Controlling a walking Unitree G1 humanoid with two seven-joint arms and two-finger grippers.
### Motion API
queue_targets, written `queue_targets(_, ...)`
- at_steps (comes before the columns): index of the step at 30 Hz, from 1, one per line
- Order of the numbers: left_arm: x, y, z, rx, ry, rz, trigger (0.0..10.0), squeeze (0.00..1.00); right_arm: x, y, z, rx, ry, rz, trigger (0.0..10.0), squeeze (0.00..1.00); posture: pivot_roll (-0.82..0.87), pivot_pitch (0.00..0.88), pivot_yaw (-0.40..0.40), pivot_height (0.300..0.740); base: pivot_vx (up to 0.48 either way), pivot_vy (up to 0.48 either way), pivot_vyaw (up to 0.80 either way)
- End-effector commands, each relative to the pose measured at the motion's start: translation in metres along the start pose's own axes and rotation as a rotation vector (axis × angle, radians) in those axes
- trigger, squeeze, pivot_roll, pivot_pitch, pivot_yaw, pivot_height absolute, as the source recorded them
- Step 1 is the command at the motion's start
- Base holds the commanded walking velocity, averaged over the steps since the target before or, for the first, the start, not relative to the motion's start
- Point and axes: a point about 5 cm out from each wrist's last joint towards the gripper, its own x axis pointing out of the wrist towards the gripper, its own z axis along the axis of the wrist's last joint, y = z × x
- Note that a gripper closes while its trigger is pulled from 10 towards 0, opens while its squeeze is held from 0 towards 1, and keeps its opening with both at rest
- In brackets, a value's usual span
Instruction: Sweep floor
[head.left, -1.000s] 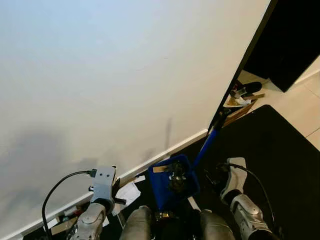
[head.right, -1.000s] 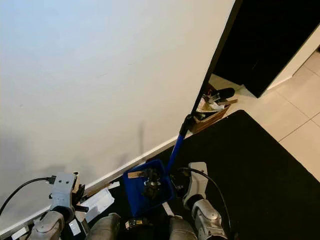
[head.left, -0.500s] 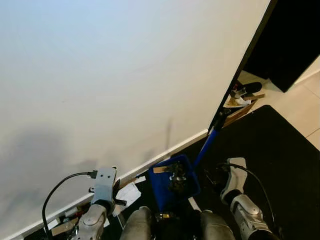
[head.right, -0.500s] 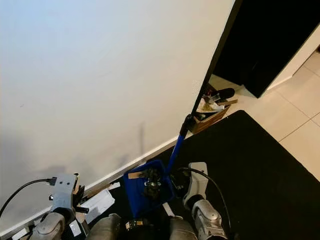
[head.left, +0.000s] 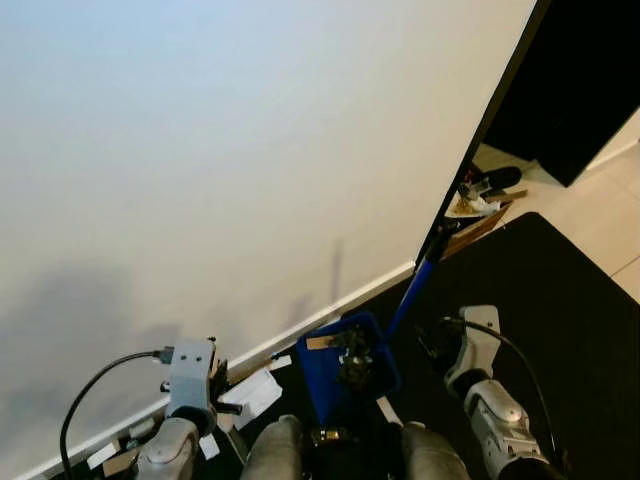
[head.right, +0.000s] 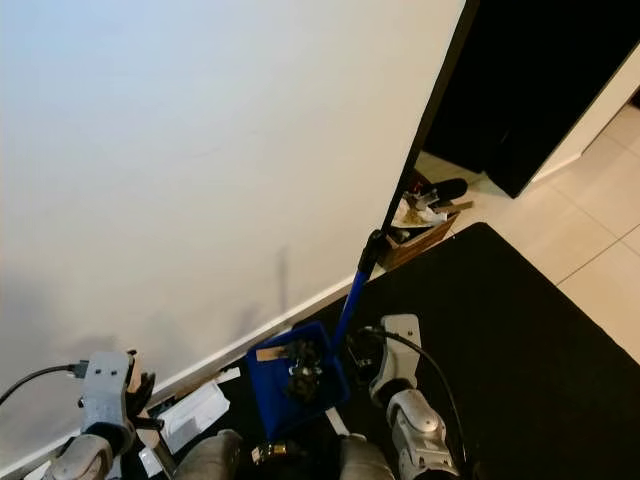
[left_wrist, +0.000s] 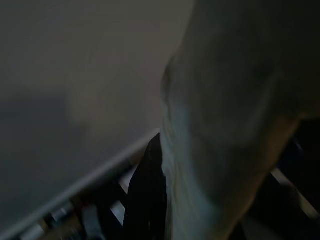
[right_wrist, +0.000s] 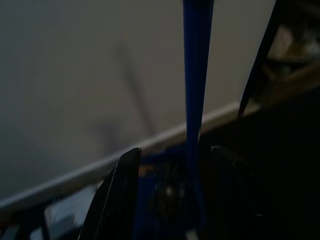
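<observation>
The right tool (right_wrist: 170, 195) has risen in the lower right of the head views since a second ago and now sits just beside the blue handle (head.right: 352, 293). In the right wrist view the handle runs straight up beyond the two black fingers (right_wrist: 117, 190), which stand apart on either side of it with a gap showing, so the tool is open but still short of the handle and not yet clamped. The handle leans up to the right from the blue dustpan (head.left: 345, 362), which sits at the lower centre on the black mat (head.left: 560, 320), close to the white skirting (head.left: 330, 305). Dark debris lies in the dustpan.

The left tool (head.left: 222, 390) has risen a little and slid toward the left edge of the head views. Its wrist view is dark and blurred, and I cannot tell whether its fingers are open or closed. It hangs above scraps of paper (head.left: 252, 388) that lie along the skirting.

I judge that the right arm is lining up to grip the handle, and that the scraps by the wall are still to be swept.
</observation>
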Motion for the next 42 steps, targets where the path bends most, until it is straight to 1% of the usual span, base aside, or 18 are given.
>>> queue_targets(1, -0.001, 0.017, 0.019, 0.061, -0.078, 0.083, 10.0, 0.00, 0.005, 0.001, 0.007, -0.071, -0.004, -0.005, 10.0, 0.00, 0.13, 0.073, 0.007, 0.740, 0.000, 0.000, 0.00)
queue_targets(3, -0.001, 0.017, 0.019, 0.061, -0.078, 0.083, 10.0, 0.00, 0.005, 0.001, 0.007, -0.071, -0.004, -0.005, 10.0, 0.00, 0.13, 0.073, 0.007, 0.740, 0.000, 0.000, 0.00)
queue_targets(5, -0.001, 0.022, 0.030, 0.062, -0.109, 0.113, 10.0, 0.00, 0.012, 0.003, 0.015, -0.098, -0.020, -0.010, 10.0, 0.00, 0.14, 0.069, 0.004, 0.740, 0.000, 0.000, 0.00)
queue_targets(6, -0.001, 0.022, 0.030, 0.062, -0.109, 0.113, 10.0, 0.00, 0.012, 0.003, 0.015, -0.098, -0.020, -0.010, 10.0, 0.00, 0.14, 0.069, 0.004, 0.740, 0.000, 0.000, 0.00)
queue_targets(8, -0.002, 0.027, 0.038, 0.064, -0.132, 0.143, 10.0, 0.00, 0.017, 0.003, 0.022, -0.104, -0.032, -0.026, 10.0, 0.00, 0.15, 0.066, 0.003, 0.740, 0.000, 0.000, 0.00)
queue_targets(13, -0.004, 0.030, 0.040, 0.064, -0.134, 0.170, 10.0, 0.00, 0.019, 0.005, 0.027, -0.106, -0.044, -0.035, 10.0, 0.00, 0.15, 0.066, 0.002, 0.740, 0.000, 0.000, 0.00)
queue_targets(14, -0.005, 0.030, 0.039, 0.063, -0.132, 0.171, 10.0, 0.00, 0.020, 0.005, 0.028, -0.108, -0.049, -0.042, 10.0, 1.00, 0.15, 0.065, 0.004, 0.740, 0.000, 0.000, 0.00)
queue_targets(21, -0.004, 0.025, 0.044, 0.068, -0.136, 0.177, 10.0, 0.00, 0.025, 0.002, 0.039, -0.122, -0.080, -0.061, 10.0, 1.00, 0.16, 0.057, 0.001, 0.740, 0.000, 0.000, 0.00)
queue_targets(28, -0.003, 0.024, 0.046, 0.067, -0.139, 0.179, 10.0, 0.00, 0.028, 0.001, 0.041, -0.123, -0.077, -0.061, 10.0, 1.00, 0.16, 0.056, 0.003, 0.740, 0.000, 0.000, 0.00)
queue_targets(29, -0.002, 0.024, 0.047, 0.067, -0.142, 0.179, 10.0, 0.00, 0.029, 0.002, 0.043, -0.123, -0.076, -0.057, 10.0, 0.13, 0.17, 0.056, 0.004, 0.740, 0.000, 0.000, 0.00)
queue_targets(30, -0.002, 0.023, 0.049, 0.067, -0.144, 0.179, 10.0, 0.00, 0.032, 0.002, 0.046, -0.122, -0.077, -0.055, 10.0, 0.00, 0.17, 0.058, 0.005, 0.740, 0.000, 0.000, 0.00)
queue_targets(33, -0.002, 0.023, 0.050, 0.068, -0.146, 0.178, 10.0, 0.00, 0.035, 0.001, 0.050, -0.123, -0.081, -0.055, 10.0, 0.00, 0.17, 0.060, 0.006, 0.740, 0.000, 0.000, 0.00)
queue_targets(35, -0.004, 0.024, 0.051, 0.072, -0.148, 0.178, 10.0, 0.00, 0.041, 0.002, 0.060, -0.124, -0.093, -0.054, 10.0, 0.00, 0.18, 0.061, 0.009, 0.740, 0.000, 0.000, 0.00)
queue_targets(37, -0.005, 0.024, 0.050, 0.074, -0.147, 0.178, 10.0, 0.00, 0.044, 0.001, 0.063, -0.126, -0.095, -0.054, 10.0, 0.00, 0.18, 0.061, 0.010, 0.740, 0.000, 0.000, 0.00)
queue_targets(39, -0.008, 0.026, 0.050, 0.084, -0.141, 0.182, 10.0, 0.00, 0.049, -0.004, 0.073, -0.114, -0.094, -0.061, 10.0, 0.00, 0.19, 0.061, 0.005, 0.740, 0.000, 0.000, 0.00)
queue_targets(42, -0.009, 0.028, 0.050, 0.083, -0.143, 0.193, 10.0, 0.00, 0.052, -0.008, 0.077, -0.111, -0.082, -0.065, 10.0, 0.00, 0.19, 0.061, 0.005, 0.740, 0.000, 0.000, 0.00)
